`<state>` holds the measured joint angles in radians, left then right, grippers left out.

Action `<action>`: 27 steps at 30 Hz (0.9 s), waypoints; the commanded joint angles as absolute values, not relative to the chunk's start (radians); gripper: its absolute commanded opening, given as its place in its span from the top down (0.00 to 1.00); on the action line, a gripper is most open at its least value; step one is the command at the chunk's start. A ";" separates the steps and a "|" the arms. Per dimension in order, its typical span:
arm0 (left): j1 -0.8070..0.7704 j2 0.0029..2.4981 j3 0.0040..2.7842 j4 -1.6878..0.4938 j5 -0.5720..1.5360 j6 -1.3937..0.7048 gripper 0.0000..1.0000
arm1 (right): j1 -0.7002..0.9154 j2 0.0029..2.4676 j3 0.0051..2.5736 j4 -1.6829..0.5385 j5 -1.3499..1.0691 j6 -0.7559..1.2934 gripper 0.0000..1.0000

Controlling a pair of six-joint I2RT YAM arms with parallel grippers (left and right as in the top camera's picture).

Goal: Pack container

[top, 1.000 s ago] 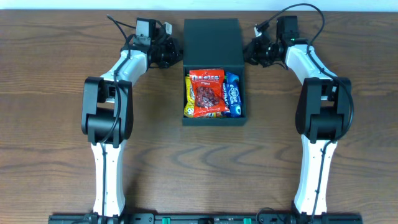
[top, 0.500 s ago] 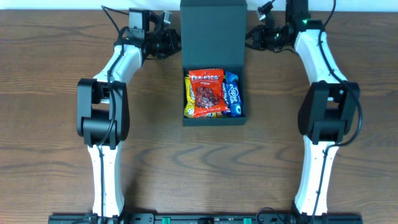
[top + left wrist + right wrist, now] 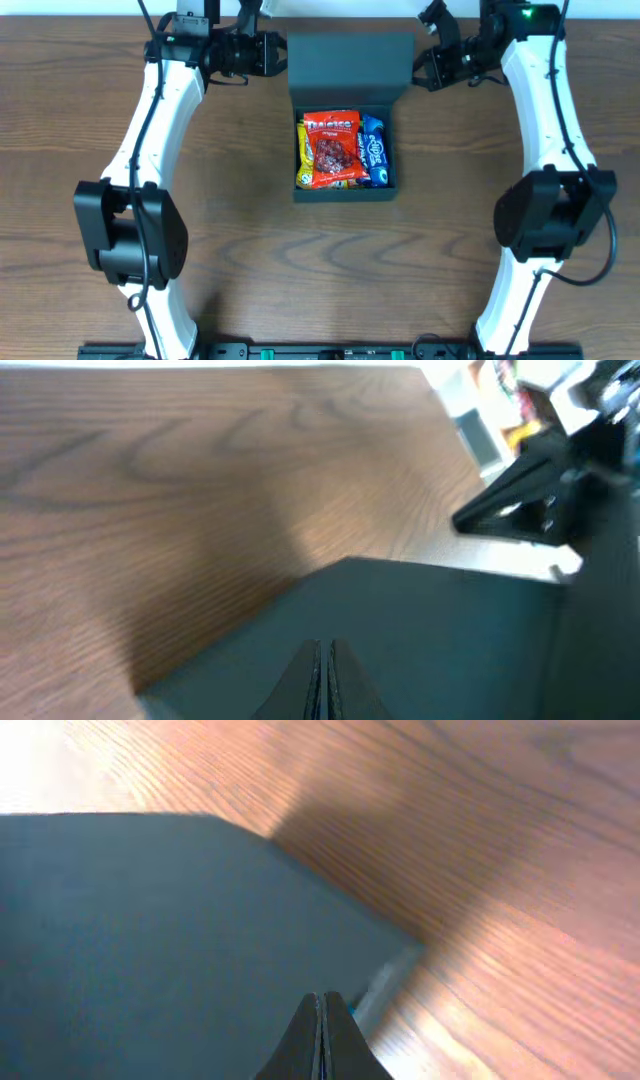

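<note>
The container [image 3: 345, 195] is a dark green-black square box at the table's middle. It is open and holds a red snack packet [image 3: 333, 150], a blue packet [image 3: 375, 150] and a yellow one [image 3: 301, 160]. Its flap lid [image 3: 350, 65] is raised at the back. My left gripper [image 3: 275, 55] is at the lid's left edge, my right gripper [image 3: 420, 70] at its right edge. In the left wrist view the fingers [image 3: 325, 645] are shut, tips against the lid [image 3: 420, 630]. In the right wrist view the fingers [image 3: 322, 998] are shut against the lid [image 3: 150, 940].
The wooden table [image 3: 100, 120] runs all around the box. Its far edge [image 3: 340, 17] lies just behind the lid and both grippers. The right arm's gripper shows in the left wrist view [image 3: 540, 500], across the lid.
Both grippers have moved toward the table's far edge and risen. The lid, which lay flat behind the box, now stands up, and its front edge has come nearer the packets.
</note>
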<state>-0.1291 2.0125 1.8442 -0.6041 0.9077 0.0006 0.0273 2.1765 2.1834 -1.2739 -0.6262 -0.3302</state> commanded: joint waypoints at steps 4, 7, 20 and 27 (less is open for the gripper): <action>-0.131 1.990 1.854 -0.667 0.857 0.113 0.94 | 0.007 2.109 2.197 -1.279 -0.524 -0.371 0.99; -0.131 1.989 1.854 -0.695 0.856 0.112 0.94 | -0.002 2.088 2.197 -1.279 -0.500 -0.366 0.99; -0.152 1.932 1.854 -0.984 0.601 0.051 0.94 | -0.058 2.068 2.197 -1.249 -0.429 -0.303 0.99; -0.241 1.749 1.854 -1.113 0.505 0.053 0.94 | -0.066 1.946 2.197 -1.337 -0.537 -0.285 0.98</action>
<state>-0.2111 1.8168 1.8442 -1.0885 0.5552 0.0551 -0.0582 2.0628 2.1830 -1.3216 -0.4812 -0.3000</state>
